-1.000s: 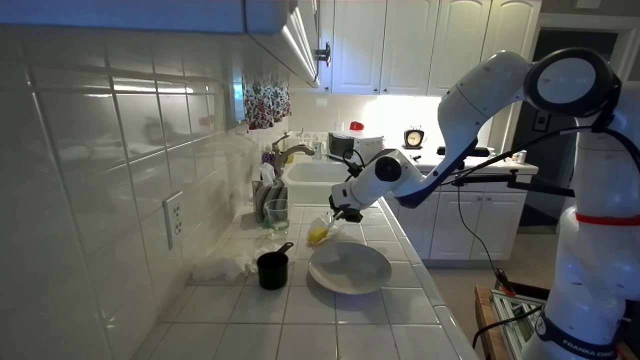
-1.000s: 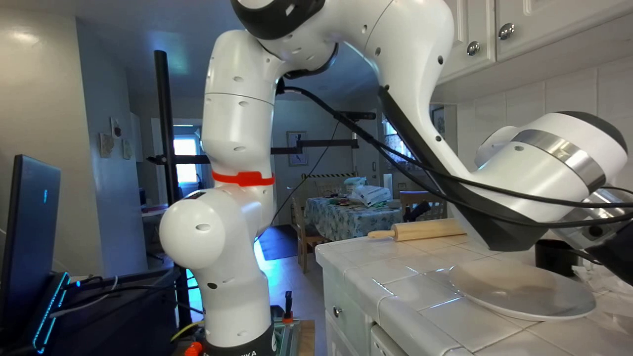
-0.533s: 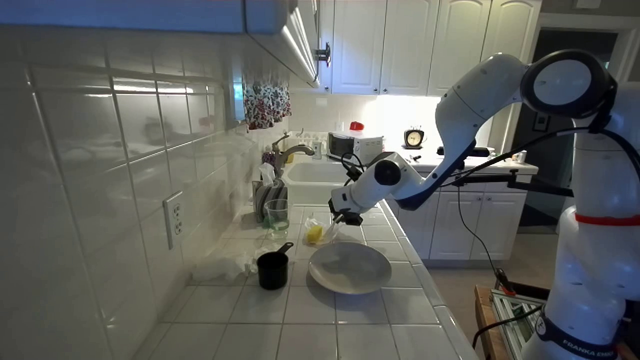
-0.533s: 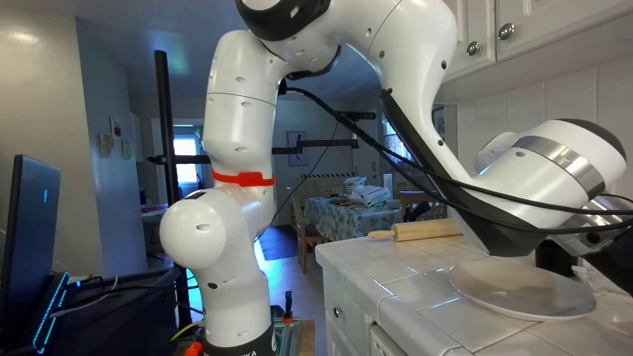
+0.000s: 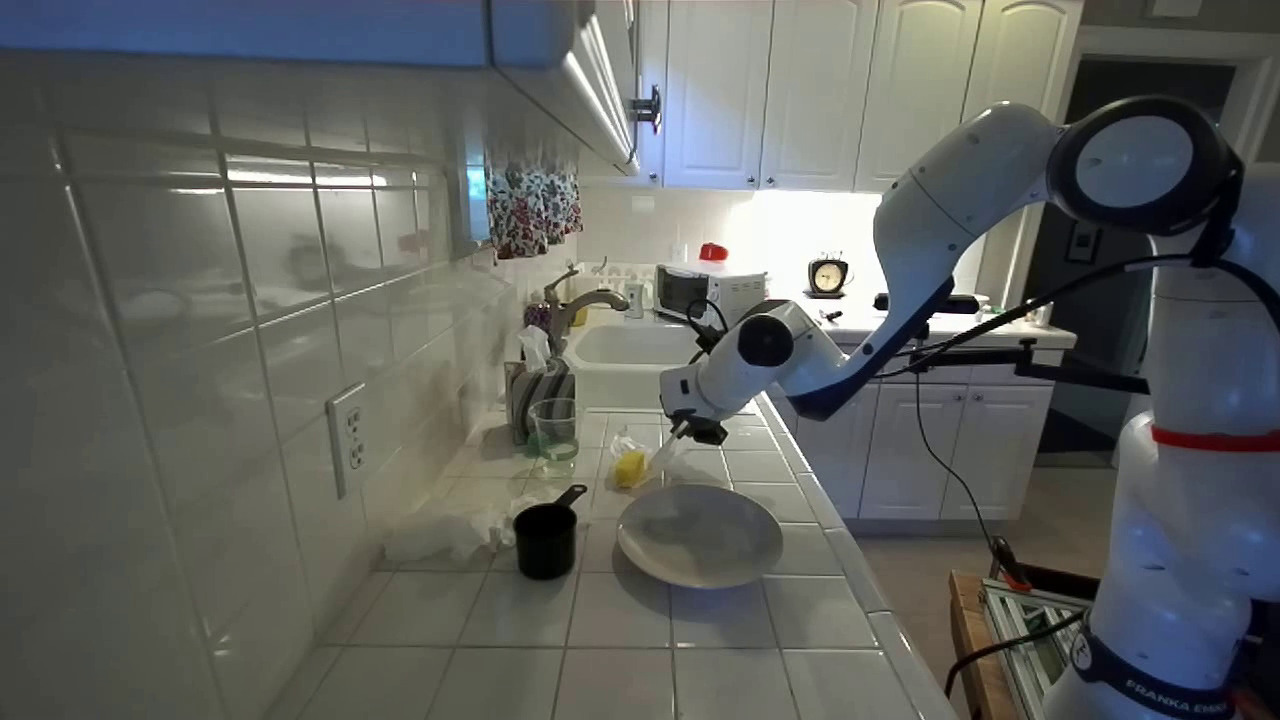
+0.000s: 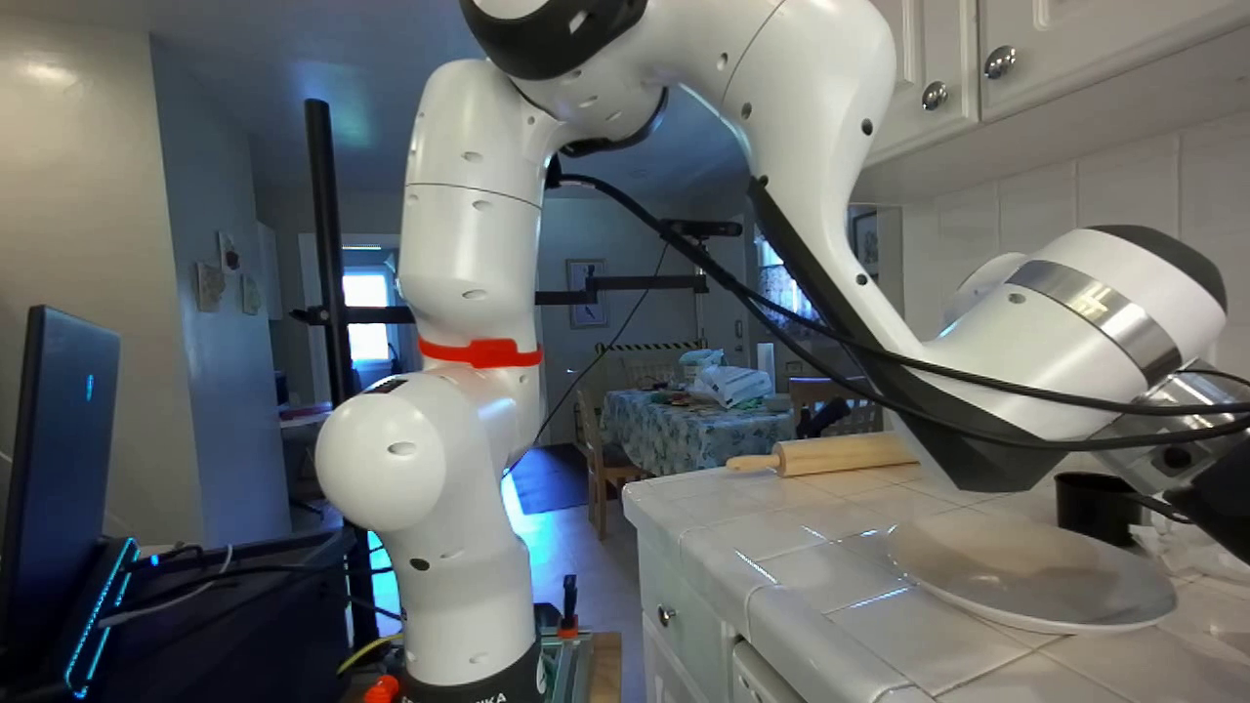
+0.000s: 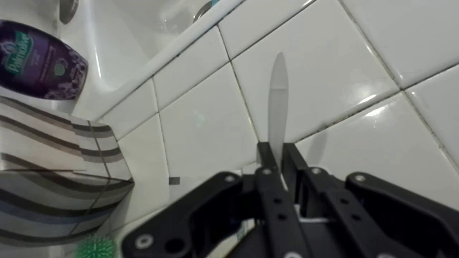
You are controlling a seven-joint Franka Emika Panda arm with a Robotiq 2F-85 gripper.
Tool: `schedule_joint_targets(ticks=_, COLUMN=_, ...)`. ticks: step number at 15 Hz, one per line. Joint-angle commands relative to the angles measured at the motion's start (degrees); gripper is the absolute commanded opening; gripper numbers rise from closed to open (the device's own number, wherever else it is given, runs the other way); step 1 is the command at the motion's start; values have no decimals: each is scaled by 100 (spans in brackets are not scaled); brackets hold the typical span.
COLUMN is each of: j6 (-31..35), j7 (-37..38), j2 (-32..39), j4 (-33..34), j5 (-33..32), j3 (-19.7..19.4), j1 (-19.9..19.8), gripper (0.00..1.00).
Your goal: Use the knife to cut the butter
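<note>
The butter (image 5: 630, 468), a small yellow block, lies on crumpled clear wrap on the tiled counter behind the plate in an exterior view. My gripper (image 5: 684, 430) is above and to the right of it there. It is shut on a pale, whitish knife (image 5: 662, 457), which slants down with its lower end close beside the butter; I cannot tell whether they touch. In the wrist view the black jaws (image 7: 276, 147) close around the knife (image 7: 278, 104), which sticks out past the fingertips over the tiles. The butter is not clearly visible in the wrist or other exterior view.
A round white plate (image 5: 700, 540) and a black cup (image 5: 545, 540) stand in front of the butter. A clear glass (image 5: 555, 435), a striped tissue box (image 7: 53, 186) and a Palmolive bottle (image 7: 41, 59) are near the sink (image 7: 118, 46). A rolling pin (image 6: 840, 455) lies on the counter.
A second ago the knife overlapped the butter, which looked wider. By half a second ago the knife was right of the butter, which looked narrower. Since then my gripper has moved slightly, staying level.
</note>
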Motion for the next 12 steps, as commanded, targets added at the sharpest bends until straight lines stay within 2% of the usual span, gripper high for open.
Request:
schedule_joint_targets(ticks=1, j6=-329, j7=-565, j2=-393, j4=-319, j5=766, j3=127, j1=-8, gripper=3)
schedule_joint_targets(ticks=6, j6=-616, j7=-838, j2=-926, j4=-624, j5=1343, j3=312, j1=133, gripper=3)
schedule_joint_targets(ticks=12, j6=-1388, j7=-665, j2=-1643, j4=-1138, j5=1138, j3=630, j1=498, gripper=3)
